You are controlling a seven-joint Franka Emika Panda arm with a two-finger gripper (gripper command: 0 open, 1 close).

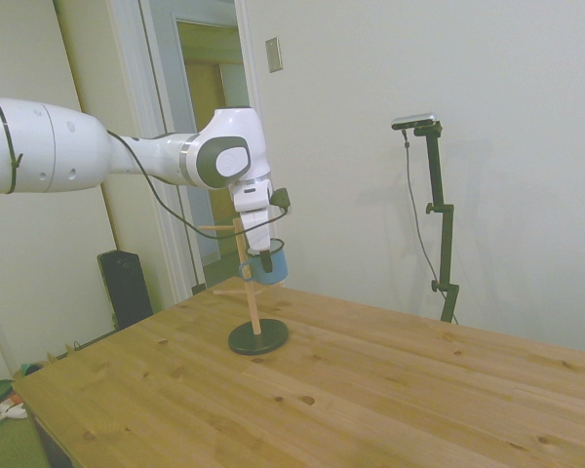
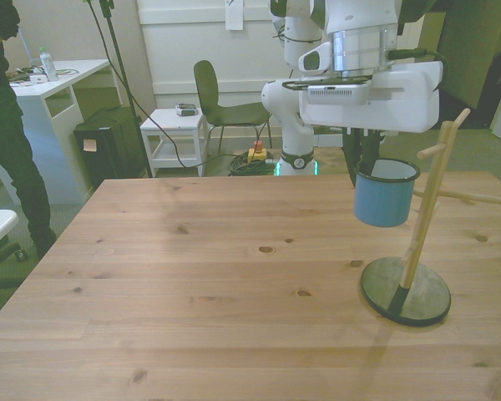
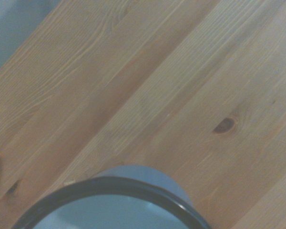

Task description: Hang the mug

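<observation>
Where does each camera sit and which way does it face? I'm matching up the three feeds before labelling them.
Side view: off one side of the table, looking across it; the white arm enters from picture left, holding the mug at the peg stand.
Front view: across the table, facing the robot's base; gripper, mug, stand, and a person at the left edge.
Wrist view: looks down on the mug's rim and tabletop; no robot parts show.
Side and front views share the mug, stand and arm.

Light-blue mug [image 2: 384, 200], dark rim; pale wooden peg stand [image 2: 424, 219], black base; knotty pine table [image 2: 192, 284].
</observation>
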